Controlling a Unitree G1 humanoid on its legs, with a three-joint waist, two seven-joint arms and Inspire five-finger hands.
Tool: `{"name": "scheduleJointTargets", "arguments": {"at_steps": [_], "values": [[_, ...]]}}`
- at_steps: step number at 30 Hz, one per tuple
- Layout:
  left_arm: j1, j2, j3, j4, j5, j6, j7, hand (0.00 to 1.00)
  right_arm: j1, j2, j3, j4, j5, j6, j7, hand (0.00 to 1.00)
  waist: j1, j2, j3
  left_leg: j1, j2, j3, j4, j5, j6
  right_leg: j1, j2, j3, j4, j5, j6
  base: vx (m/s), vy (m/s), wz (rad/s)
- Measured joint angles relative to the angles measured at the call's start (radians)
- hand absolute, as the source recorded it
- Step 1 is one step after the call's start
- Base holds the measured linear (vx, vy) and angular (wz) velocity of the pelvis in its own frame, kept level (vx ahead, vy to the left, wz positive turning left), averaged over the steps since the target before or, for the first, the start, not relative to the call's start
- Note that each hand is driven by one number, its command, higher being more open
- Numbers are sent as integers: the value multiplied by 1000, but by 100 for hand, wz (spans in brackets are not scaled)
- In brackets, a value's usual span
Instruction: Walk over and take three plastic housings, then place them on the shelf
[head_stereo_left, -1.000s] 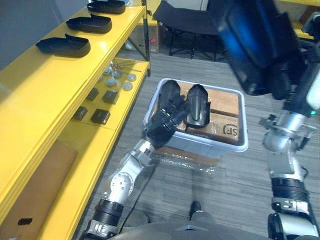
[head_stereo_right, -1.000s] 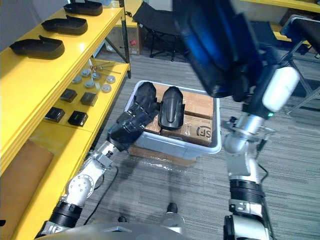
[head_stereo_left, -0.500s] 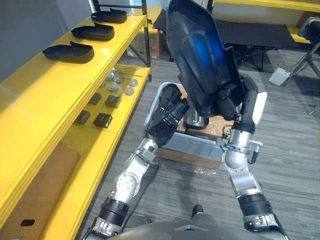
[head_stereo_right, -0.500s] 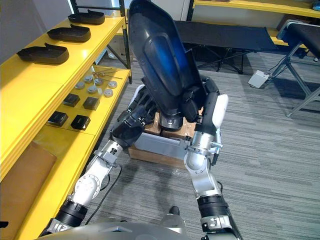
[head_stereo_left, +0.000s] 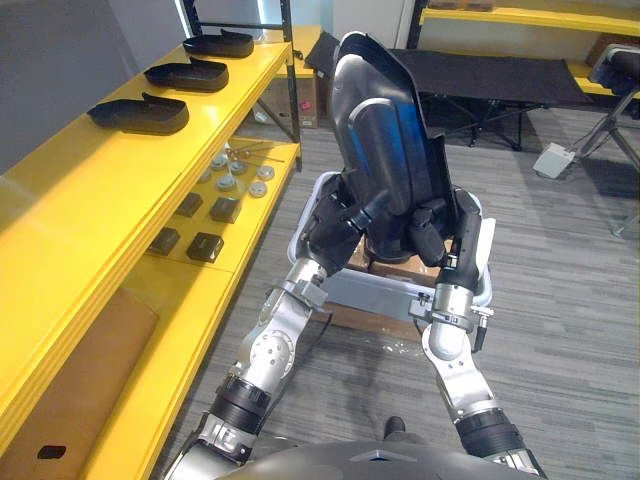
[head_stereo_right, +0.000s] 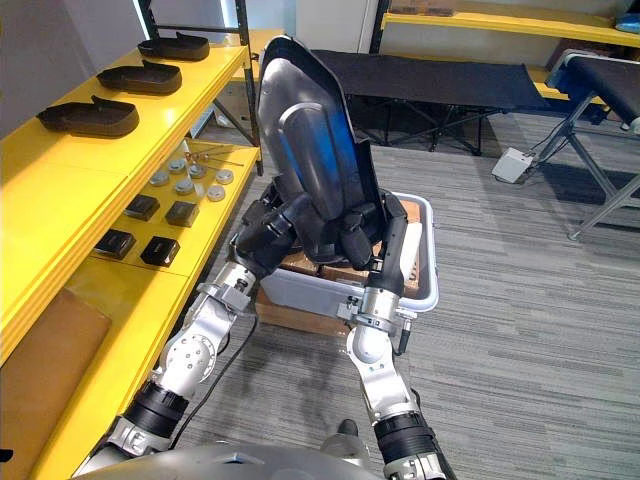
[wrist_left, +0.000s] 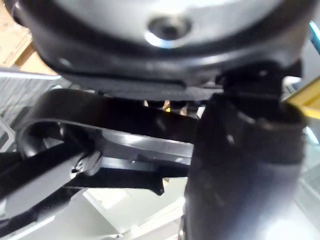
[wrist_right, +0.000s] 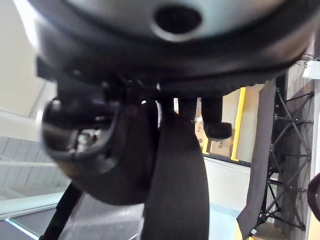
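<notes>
Now: large black glossy plastic housing (head_stereo_left: 385, 150), raised clear of white plastic bin (head_stereo_right: 432, 255), upright. Left hand (head_stereo_left: 343, 222) has newly joined right hand (head_stereo_left: 425, 218), only right hand's fingers clamped on its base. Likely next: yellow shelf (head_stereo_left: 100, 180).

My left arm (head_stereo_left: 268, 350) and right arm (head_stereo_left: 450, 345): silver-grey, rounded joints, black ribbed collars. Left hand (head_stereo_left: 335, 225), right hand (head_stereo_left: 425, 228): dark fingers. White panel (head_stereo_left: 470, 240) at right hand's 3 o'clock.

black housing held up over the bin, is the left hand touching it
Touching. In the left eye view the left hand has its fingers spread open against the lower edge of the black housing, with the right hand gripping the other side.
</notes>
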Motion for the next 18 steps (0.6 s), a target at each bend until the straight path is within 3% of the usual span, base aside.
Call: {"name": "scheduleJointTargets", "arguments": {"at_steps": [4,9,14,18], "values": [[-8,29,-22,0,191,0,16,100,6,-1,28,12,29,0,-4,0,0,-15,-11,-1,0,-5,-2,1,2,2,1,0,-3,2,-2,-47,-17,1],[-11,55,-40,0,320,20,47,100,6,-6,47,14,38,-5,3,0,-1,-35,-27,-2,-2,-7,-10,4,6,6,3,0,-20,13,-5,-32,-10,0],[-17,71,-65,0,349,54,90,100,6,-14,68,14,45,-41,46,0,0,-36,-28,-3,-4,-11,-12,6,7,6,2,-2,-21,13,-5,0,0,0],[-16,72,-65,0,255,59,113,100,6,-18,73,14,47,-56,66,0,1,-36,-28,-5,-6,-17,-14,12,6,5,0,-10,-21,13,-4,-7,-8,4]]}}
